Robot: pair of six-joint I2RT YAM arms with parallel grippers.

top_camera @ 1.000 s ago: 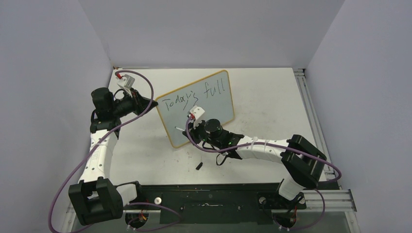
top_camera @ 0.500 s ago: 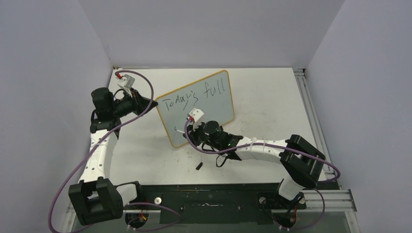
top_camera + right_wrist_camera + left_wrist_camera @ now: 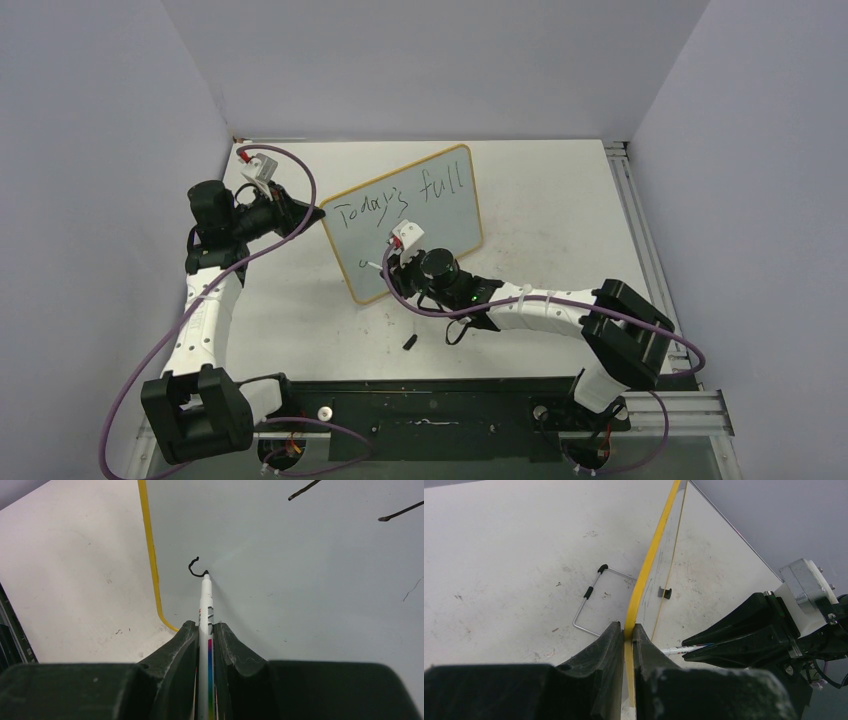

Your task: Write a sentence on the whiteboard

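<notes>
Left gripper (image 3: pixel 625 631) clamped on whiteboard (image 3: pixel 445 215) edge, right gripper (image 3: pixel 206 630) pinching marker (image 3: pixel 205 595), tip touching board at small black curl (image 3: pixel 194 568), sentence (image 3: pixel 400 198) reading "Today's full"

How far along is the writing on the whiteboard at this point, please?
Done: the first line of the sentence, "Today's full", is on the whiteboard. In hand: the right gripper holds the marker with its tip on the board, a small curved stroke begun low on the left, while the left gripper clamps the yellow frame. Left: the rest of that second line.
</notes>
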